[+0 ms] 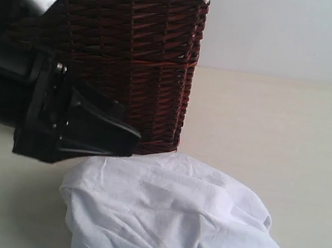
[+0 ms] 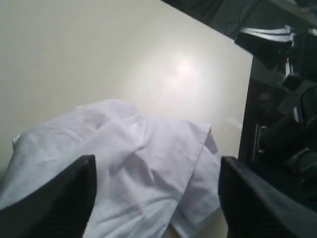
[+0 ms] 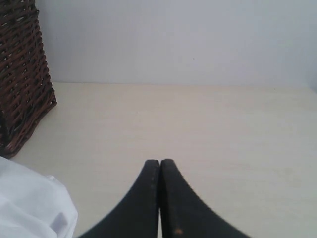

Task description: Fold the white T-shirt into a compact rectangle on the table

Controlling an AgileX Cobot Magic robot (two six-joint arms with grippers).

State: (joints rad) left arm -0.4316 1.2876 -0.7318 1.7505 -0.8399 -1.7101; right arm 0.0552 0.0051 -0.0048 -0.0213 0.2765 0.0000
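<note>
**Shirt gathered but not yet a rectangle**

The white T-shirt (image 1: 179, 229) lies on the table (image 1: 280, 131) as a soft, rounded heap just in front of the wicker basket (image 1: 138, 61). Its upper hem sits right at the basket's foot, and I cannot tell whether the two touch. From the left wrist camera the cloth reaches close to the table edge on the rig's side. There I see layers lapped over one another, so I judge some folding is done. The outline is lumpy and creased, though, with no straight sides or square corners. No lettering shows.

My left gripper (image 2: 156, 163) hangs over the heap with its jaws apart and nothing pinched between them. My right gripper (image 3: 159, 166) has its jaws pressed together and empty, over bare table beside the shirt's edge.

By my reckoning the flattening, the last folds and the squaring-up are all left to do.
</note>
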